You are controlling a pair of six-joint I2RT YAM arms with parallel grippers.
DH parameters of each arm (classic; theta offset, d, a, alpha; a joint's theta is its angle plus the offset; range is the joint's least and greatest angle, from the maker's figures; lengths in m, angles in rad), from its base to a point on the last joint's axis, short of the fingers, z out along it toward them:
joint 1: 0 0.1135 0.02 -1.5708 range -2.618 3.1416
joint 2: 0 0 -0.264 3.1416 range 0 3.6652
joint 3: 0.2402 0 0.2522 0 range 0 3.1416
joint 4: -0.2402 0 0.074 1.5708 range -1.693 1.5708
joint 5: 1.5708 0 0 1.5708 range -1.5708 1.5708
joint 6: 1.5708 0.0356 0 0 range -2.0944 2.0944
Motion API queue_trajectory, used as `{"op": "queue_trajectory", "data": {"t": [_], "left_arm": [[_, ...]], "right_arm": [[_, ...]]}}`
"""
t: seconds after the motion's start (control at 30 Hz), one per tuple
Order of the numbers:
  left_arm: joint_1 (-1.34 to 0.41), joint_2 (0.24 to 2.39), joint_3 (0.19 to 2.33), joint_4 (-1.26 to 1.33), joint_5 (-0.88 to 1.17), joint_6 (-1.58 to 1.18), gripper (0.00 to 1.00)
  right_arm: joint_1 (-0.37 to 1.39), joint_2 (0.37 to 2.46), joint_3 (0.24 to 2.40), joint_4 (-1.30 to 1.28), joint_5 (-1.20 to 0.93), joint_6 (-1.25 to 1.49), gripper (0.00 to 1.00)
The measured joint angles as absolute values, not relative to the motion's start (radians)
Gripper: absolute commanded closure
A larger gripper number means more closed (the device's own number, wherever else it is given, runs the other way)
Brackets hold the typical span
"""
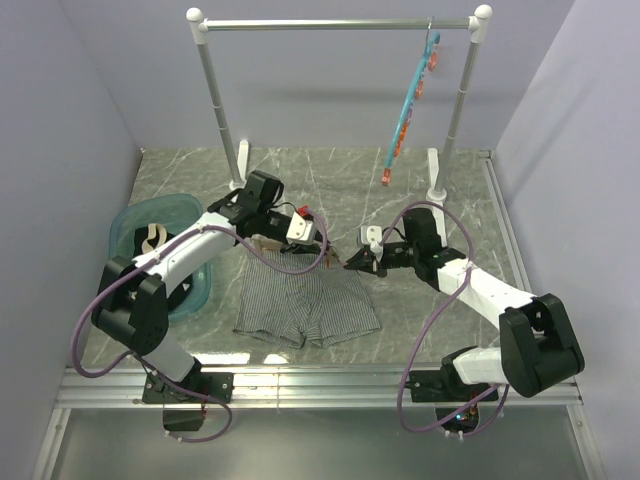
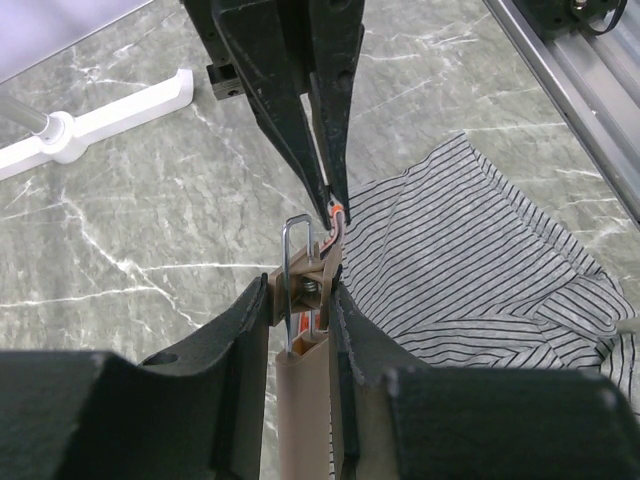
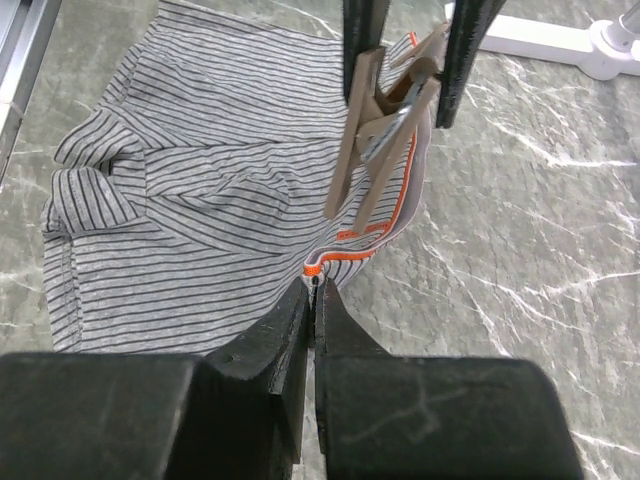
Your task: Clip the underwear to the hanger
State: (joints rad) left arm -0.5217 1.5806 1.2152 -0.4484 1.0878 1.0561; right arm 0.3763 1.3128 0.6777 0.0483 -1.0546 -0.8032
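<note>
The grey-and-white striped underwear [image 1: 305, 305] lies flat on the marble table in front of both arms. Its orange-trimmed waistband corner [image 3: 355, 240] is lifted. My right gripper [image 3: 315, 285] is shut on that waistband edge, also visible from above [image 1: 355, 265]. My left gripper [image 2: 300, 290] is shut on the metal-sprung clip [image 2: 310, 265] at the end of the light-brown wooden hanger [image 2: 300, 410], squeezing it. The clip [image 3: 385, 130] sits over the raised waistband, right beside my right fingertips [image 2: 325, 130]. Most of the hanger bar is hidden under my left arm [image 1: 240, 225].
A teal basin [image 1: 128, 225] holding dark and cream clothing stands at the left. Across the back is a white clothes rack [image 1: 340, 23] with a teal hanger [image 1: 405, 115] hanging on it; its feet [image 2: 100, 120] [image 3: 560, 40] rest on the table. A metal rail [image 1: 320, 385] borders the near edge.
</note>
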Motion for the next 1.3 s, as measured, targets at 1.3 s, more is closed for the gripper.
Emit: {"op": "queue_trajectory", "data": {"t": [1.3], "left_arm": [[-0.558, 1.579, 1.193, -0.371, 1.049, 1.033, 1.00]], "right_arm": [[0.387, 1.313, 0.680, 0.088, -0.992, -0.729, 1.00]]}}
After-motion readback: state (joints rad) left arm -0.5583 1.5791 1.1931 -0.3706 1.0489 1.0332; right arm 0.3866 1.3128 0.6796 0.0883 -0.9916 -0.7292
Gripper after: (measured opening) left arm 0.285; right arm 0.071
